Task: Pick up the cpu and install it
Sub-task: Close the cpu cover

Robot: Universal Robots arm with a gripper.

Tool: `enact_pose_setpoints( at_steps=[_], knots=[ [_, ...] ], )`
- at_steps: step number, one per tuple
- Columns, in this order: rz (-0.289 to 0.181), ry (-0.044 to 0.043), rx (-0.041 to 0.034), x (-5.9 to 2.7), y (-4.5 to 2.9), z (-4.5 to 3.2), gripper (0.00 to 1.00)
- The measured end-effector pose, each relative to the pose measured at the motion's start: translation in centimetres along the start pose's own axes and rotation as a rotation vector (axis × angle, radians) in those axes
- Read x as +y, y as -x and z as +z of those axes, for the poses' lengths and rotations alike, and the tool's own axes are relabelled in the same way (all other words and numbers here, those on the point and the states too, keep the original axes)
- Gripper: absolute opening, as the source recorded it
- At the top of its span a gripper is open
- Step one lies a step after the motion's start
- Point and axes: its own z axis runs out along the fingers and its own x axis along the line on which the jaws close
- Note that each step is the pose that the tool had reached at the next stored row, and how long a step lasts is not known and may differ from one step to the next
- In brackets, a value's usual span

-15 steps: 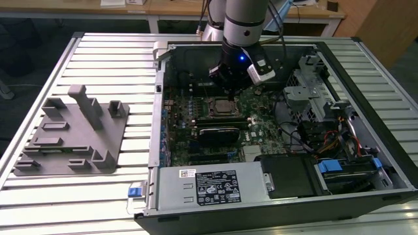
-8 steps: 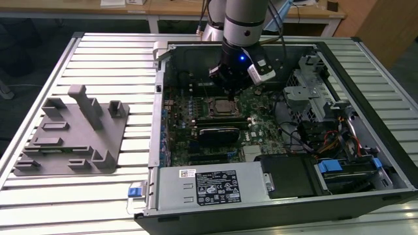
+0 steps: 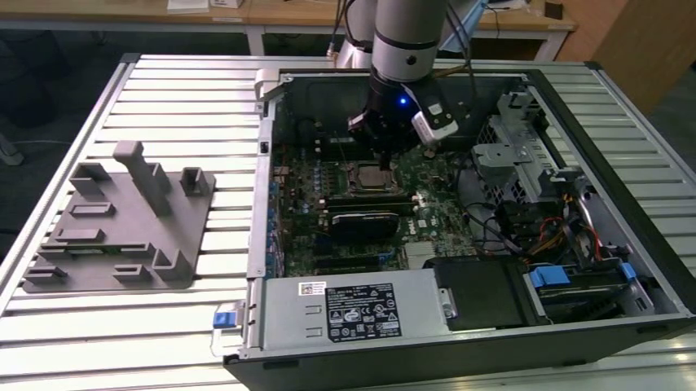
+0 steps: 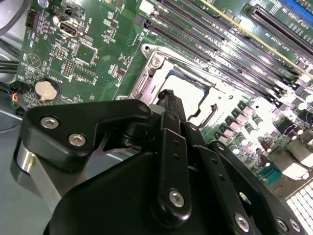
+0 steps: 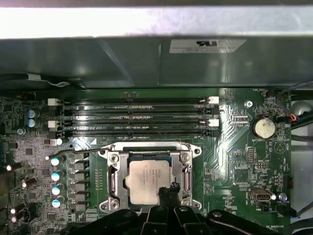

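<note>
The cpu point(image 5: 146, 178) lies flat in the motherboard socket point(image 5: 113, 182), its silver top facing up. In the exterior view the cpu point(image 3: 372, 173) sits in the middle of the open computer case, directly under the arm. My gripper point(image 5: 166, 194) hangs just above one edge of the chip, with its black fingertips drawn together and nothing between them. In the second wrist view the gripper point(image 4: 168, 100) points down at the socket rim beside the pale cpu point(image 4: 188, 93). From the exterior view the gripper point(image 3: 383, 153) is a short way above the board.
Memory slots point(image 5: 132, 115) run beside the socket, and a coin battery point(image 5: 264, 128) lies near them. A black module point(image 3: 364, 221), the power supply point(image 3: 348, 309) and a drive cage point(image 3: 511, 155) crowd the case. A grey fixture tray point(image 3: 120, 220) stands at the exterior view's left.
</note>
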Motion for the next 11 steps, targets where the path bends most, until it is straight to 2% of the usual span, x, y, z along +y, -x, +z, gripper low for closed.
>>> enact_pose_setpoints(
  at_steps=[5, 11],
  knots=[
    [0.000, 0.0039, 0.0001, -0.25, -0.11, 0.22, 0.11],
    [0.000, 0.0128, -0.0001, -0.34, -0.77, 0.38, 0.11]
  ],
)
